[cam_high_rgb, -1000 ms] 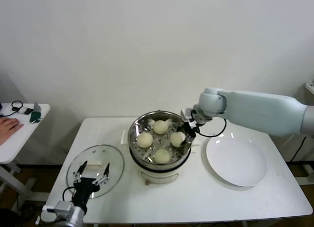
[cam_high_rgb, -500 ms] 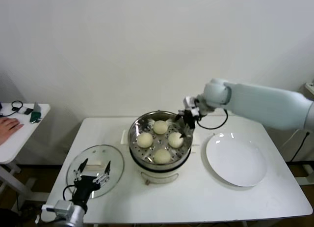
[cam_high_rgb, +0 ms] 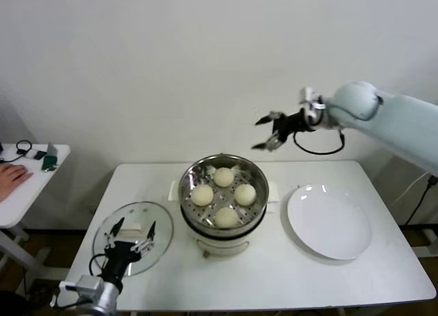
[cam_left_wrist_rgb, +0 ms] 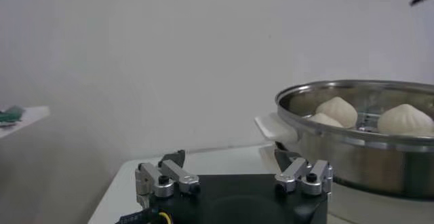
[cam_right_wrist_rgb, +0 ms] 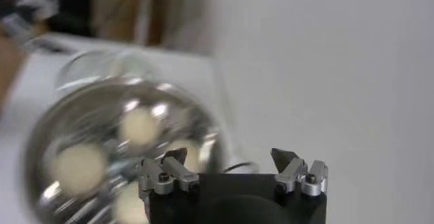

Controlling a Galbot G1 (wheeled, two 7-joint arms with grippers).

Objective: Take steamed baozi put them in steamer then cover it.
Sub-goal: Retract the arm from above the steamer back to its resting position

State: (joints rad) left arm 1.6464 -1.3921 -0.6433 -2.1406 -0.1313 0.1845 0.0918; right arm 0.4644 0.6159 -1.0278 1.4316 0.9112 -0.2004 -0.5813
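Four cream-white baozi (cam_high_rgb: 224, 195) lie in the shiny steel steamer (cam_high_rgb: 189, 177) at the table's middle; three of them show in the left wrist view (cam_left_wrist_rgb: 405, 119). My right gripper (cam_high_rgb: 265, 132) is open and empty, raised well above the steamer's right rim; its view looks down on the steamer (cam_right_wrist_rgb: 74, 120). The glass cover (cam_high_rgb: 109, 228) with a cream handle lies flat on the table at the front left. My left gripper (cam_high_rgb: 130, 234) is open and empty, well above the cover.
A white plate (cam_high_rgb: 330, 222) lies to the right of the steamer. A small side table (cam_high_rgb: 27, 179) with a person's hand (cam_high_rgb: 11, 174) on it stands at the far left. The wall is close behind.
My right gripper has lifted out of the steamer and swung up and to the right, empty. The fourth baozi stays in the basket. The left gripper has barely moved.
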